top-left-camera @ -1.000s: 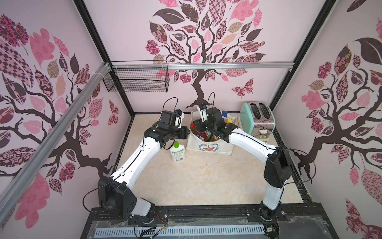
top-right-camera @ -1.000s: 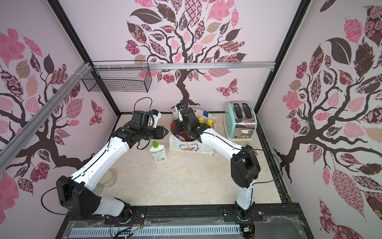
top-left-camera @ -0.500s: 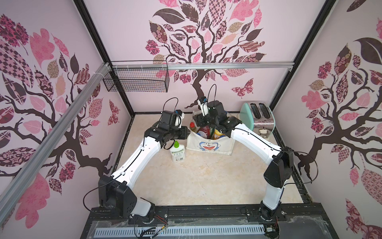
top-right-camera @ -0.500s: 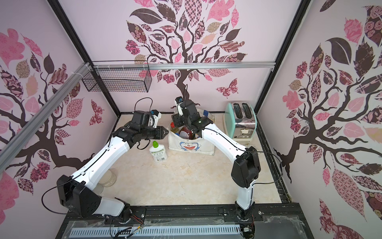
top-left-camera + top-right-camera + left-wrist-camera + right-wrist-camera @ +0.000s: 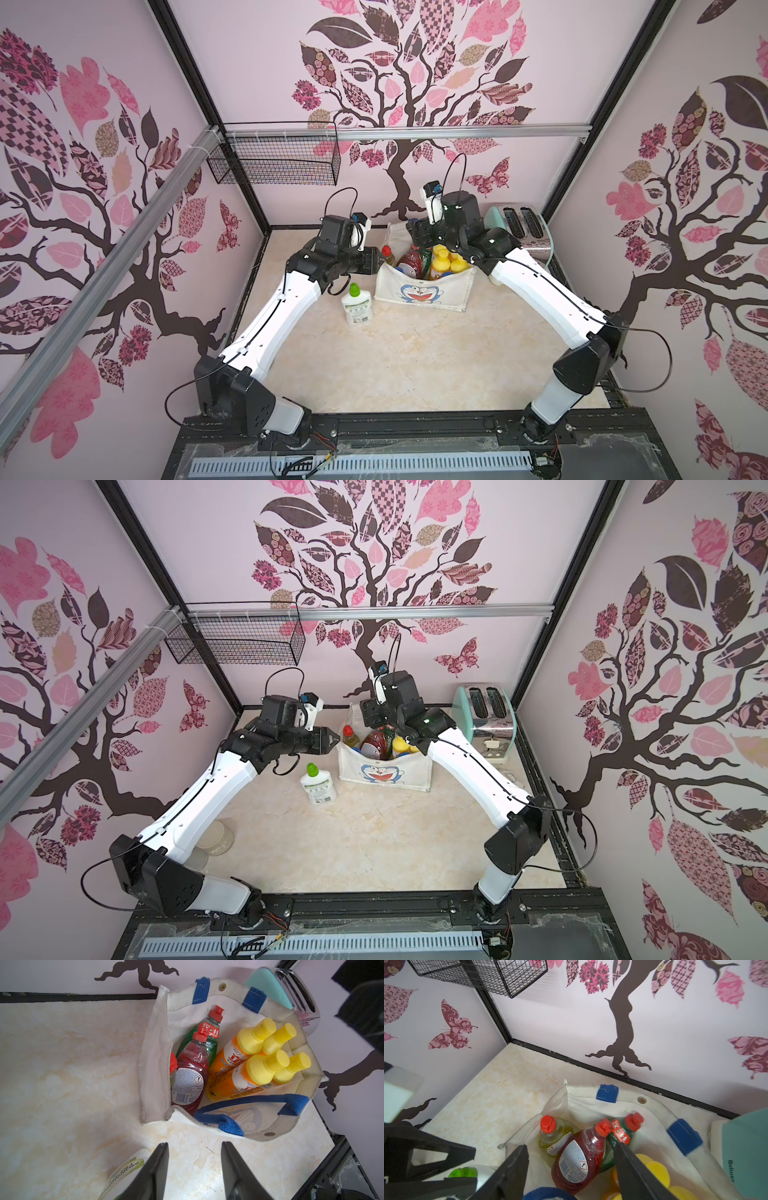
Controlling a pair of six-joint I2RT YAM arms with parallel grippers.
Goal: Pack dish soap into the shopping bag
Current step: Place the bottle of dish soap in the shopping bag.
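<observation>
Left gripper [image 5: 194, 1144] and right gripper [image 5: 571, 1146] gape empty; the red bottle [image 5: 190, 1072] (label: "!" diamond) lies in the shopping bag [image 5: 154, 1064].

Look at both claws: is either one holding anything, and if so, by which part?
Nothing is held: the left claw and the right claw both stand open and empty.
</observation>
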